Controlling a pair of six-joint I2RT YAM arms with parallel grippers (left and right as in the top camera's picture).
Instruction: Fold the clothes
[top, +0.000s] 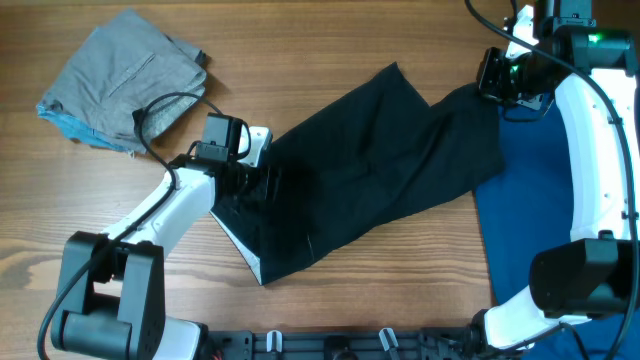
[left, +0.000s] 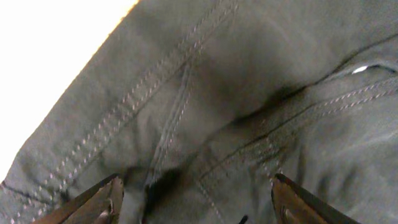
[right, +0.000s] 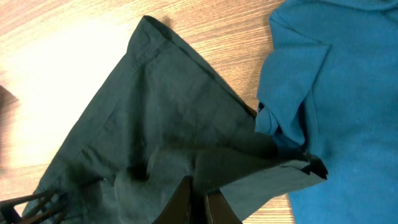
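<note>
Left gripper (top: 262, 180): jaws spread wide, nothing clamped. In the left wrist view both fingers (left: 102, 200) sit at the bottom corners, with the black shorts (top: 380, 170) filling everything ahead of and between them. Double-stitched seams (left: 174, 112) run diagonally ahead of the tool, and a bright overexposed area lies beyond the cloth edge on its left. I can't tell if the tips actually touch the fabric. Overhead puts this gripper over the near-left end of the shorts, with the whitish band (top: 245, 250) of that end just behind and below it, toward the arm's base. Right gripper (right: 200, 200): jaws pinched together on a fold at the far-right end of the shorts. That fold is bunched right at the tips, and the rest fans out ahead and to the tool's left across the table (top: 330, 40). Blue cloth (right: 348, 93) lies directly right of this gripper, its edge touching or slightly under the pinched corner; which one isn't clear. The shorts run diagonally between the two grippers, mostly flat. Grey garment (top: 125, 70) is folded in a pile, well apart from the left gripper on its far-left side and not touching the shorts.
</note>
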